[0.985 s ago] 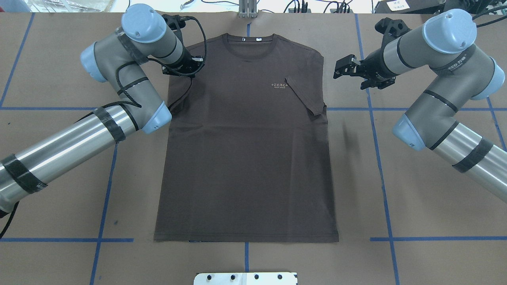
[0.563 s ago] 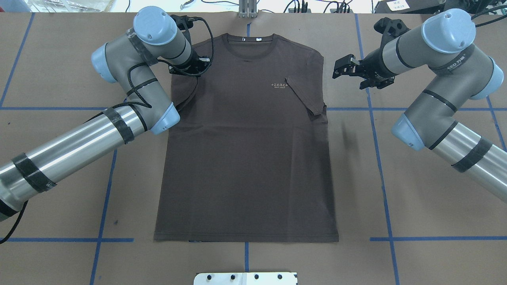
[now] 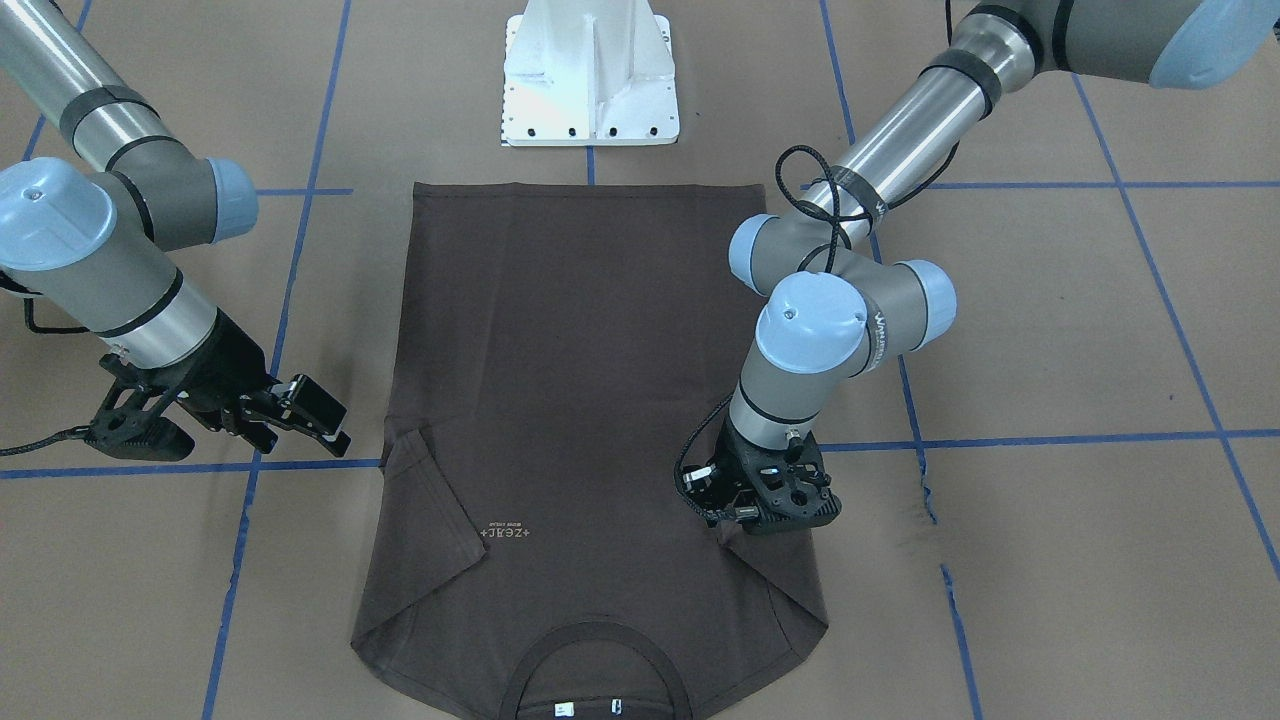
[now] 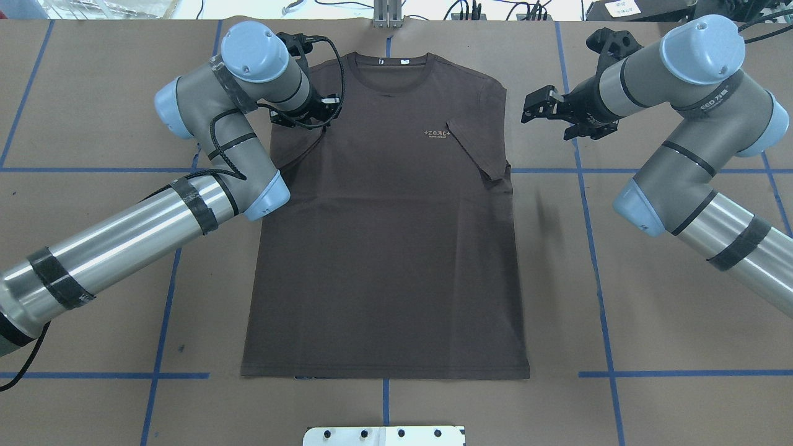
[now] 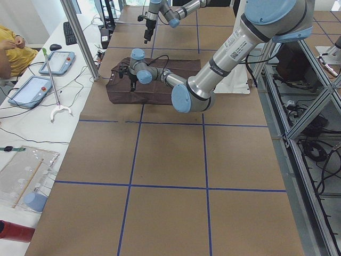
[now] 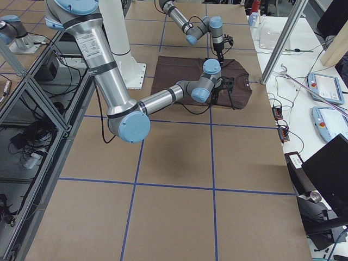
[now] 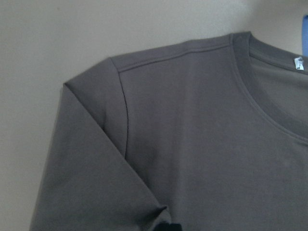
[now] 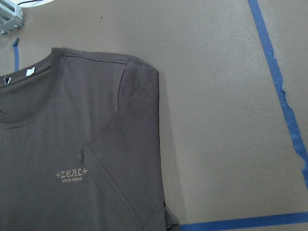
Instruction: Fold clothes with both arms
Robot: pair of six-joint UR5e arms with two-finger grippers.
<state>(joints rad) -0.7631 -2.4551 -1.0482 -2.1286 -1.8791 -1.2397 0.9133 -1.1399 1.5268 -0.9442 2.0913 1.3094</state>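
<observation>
**Left gripper releases a sleeve; right gripper hovers empty beside the shirt**

The left gripper's (image 4: 310,113) jaws are opening to let go of the sleeve (image 7: 96,159) hem, where the cloth puckers into them. The right gripper's (image 4: 528,106) jaws stand apart, holding nothing, just off the opposite shoulder. The T-shirt (image 4: 384,248) lies flat, front up, on the table (image 4: 650,297), with the far sleeve folded over its chest. It looks light and limp, so it is best pinched at hems or seams and carried low.

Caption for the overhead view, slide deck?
Left gripper releases T-shirt sleeve folded inward; right gripper hovers open beside the already folded sleeve.
</observation>
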